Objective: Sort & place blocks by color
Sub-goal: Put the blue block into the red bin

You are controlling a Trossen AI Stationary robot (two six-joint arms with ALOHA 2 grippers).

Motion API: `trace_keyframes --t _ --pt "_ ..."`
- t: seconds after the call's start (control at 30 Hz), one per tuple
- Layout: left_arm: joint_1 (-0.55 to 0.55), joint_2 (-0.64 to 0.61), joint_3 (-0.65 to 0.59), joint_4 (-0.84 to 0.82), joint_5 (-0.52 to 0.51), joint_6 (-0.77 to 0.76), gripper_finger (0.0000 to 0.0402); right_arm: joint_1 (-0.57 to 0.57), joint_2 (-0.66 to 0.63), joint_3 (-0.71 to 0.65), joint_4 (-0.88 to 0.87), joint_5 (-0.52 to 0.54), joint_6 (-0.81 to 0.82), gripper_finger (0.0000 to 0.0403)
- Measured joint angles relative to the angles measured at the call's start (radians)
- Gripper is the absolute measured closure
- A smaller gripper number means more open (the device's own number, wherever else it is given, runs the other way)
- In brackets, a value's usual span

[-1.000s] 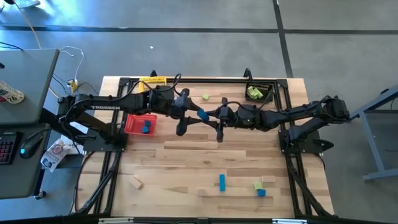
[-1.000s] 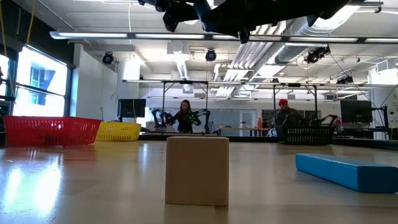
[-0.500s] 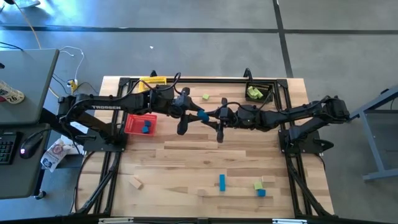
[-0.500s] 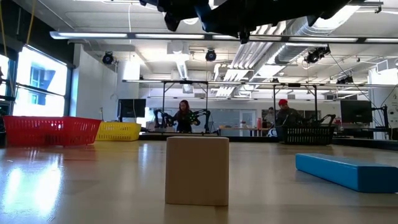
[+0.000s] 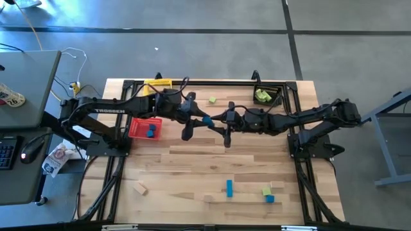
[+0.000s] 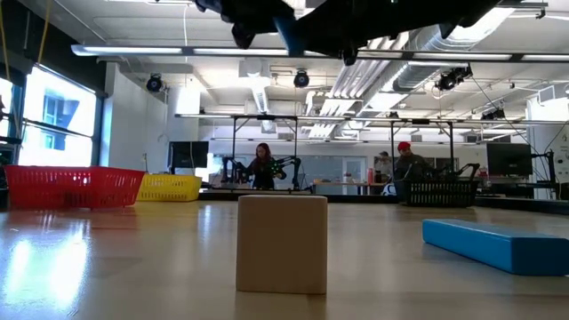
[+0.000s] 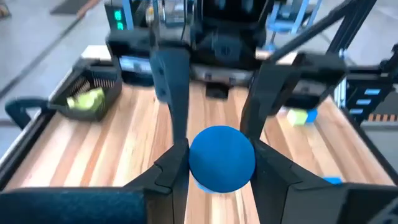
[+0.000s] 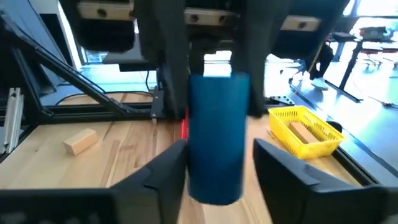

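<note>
High over the middle of the table, a blue round block (image 5: 207, 119) hangs between my two grippers, which meet tip to tip. My left gripper (image 7: 221, 171) is shut on it. My right gripper (image 8: 217, 165) is open, one finger on either side of the block with a narrow gap. A red basket (image 5: 146, 128) at the left holds two blue blocks (image 5: 151, 131). At the far right, a black basket (image 5: 268, 95) holds green blocks (image 5: 261, 95). A yellow basket (image 5: 158, 84) stands at the far left. My left gripper pinches the blue block's curved sides (image 7: 194, 163) between its two fingers (image 7: 173, 169). The fingers come level from the table's left and lie along the block, whose round end faces the wrist camera. The block is lifted clear, high above the table.
Loose on the table are a green block (image 5: 212, 100) (image 5: 232, 104) at the far side, a tan block (image 5: 140, 188) near left, a blue bar (image 5: 229, 187) near the middle, and green (image 5: 266, 191), blue (image 5: 270, 198) and tan (image 5: 277, 185) blocks near right.
Both arms have stayed nearly still above the table's middle, with the blue block in the air between them.
</note>
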Motion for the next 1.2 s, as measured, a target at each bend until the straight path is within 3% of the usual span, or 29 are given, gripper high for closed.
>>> trace_keyframes --t 0.17,0.6,1.03,1.2 --pt "0.000 -0.015 0.000 -0.129 -0.029 0.018 0.0293 -0.001 0.000 0.000 -0.048 0.003 0.041 0.0186" --pt "-0.005 -0.124 -0.001 -0.557 -0.207 -0.017 0.0292 -0.001 0.000 0.000 -0.083 0.029 0.039 0.0179" --pt "-0.003 -0.200 -0.004 -1.054 -0.449 -0.276 0.0294 -0.008 0.000 0.000 -0.104 0.101 0.039 0.0179" --pt "-0.003 -0.200 -0.065 -1.109 -0.442 -0.317 0.0293 -0.027 0.000 0.000 -0.104 0.102 0.040 0.0179"
